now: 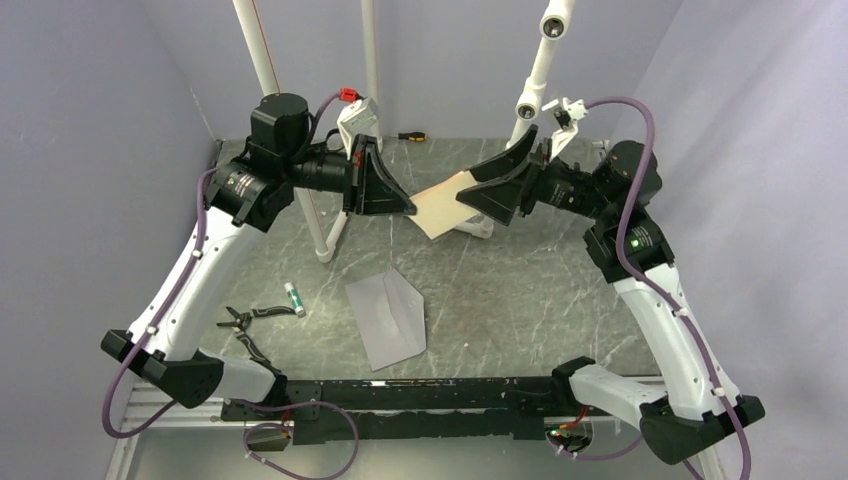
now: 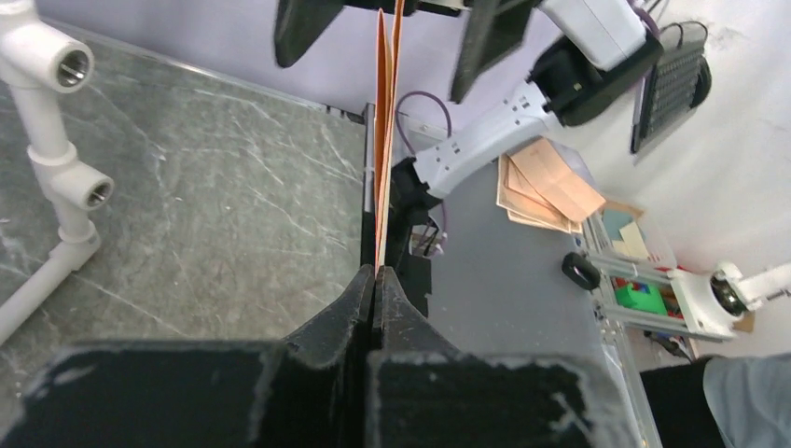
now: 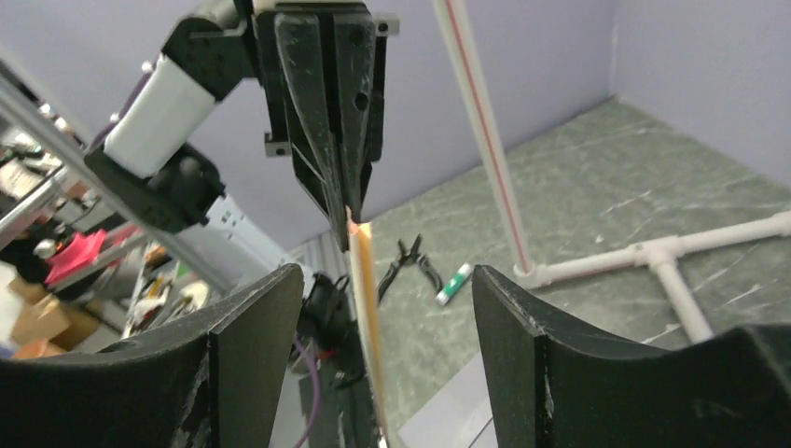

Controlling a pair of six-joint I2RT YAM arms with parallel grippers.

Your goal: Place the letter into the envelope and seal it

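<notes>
From above, the two arms meet in the upper middle of the frame. The left tool (image 1: 408,208) is pinched shut on the left edge of the letter (image 1: 440,205), holding it above the surface (image 1: 520,290). The right tool (image 1: 470,186) stands spread wide around the letter's right end. The envelope (image 1: 388,316) lies flat below centre, well apart from the letter, with a glue stick (image 1: 294,298) and pliers (image 1: 245,318) to its left.

In the left wrist view, black jaws at bottom centre clamp the tan sheet, which runs edge-on to the top.

In the right wrist view, the fingers (image 3: 252,364) sit wide apart at the lower corners. The letter stands edge-on between them, seemingly touching neither.
</notes>
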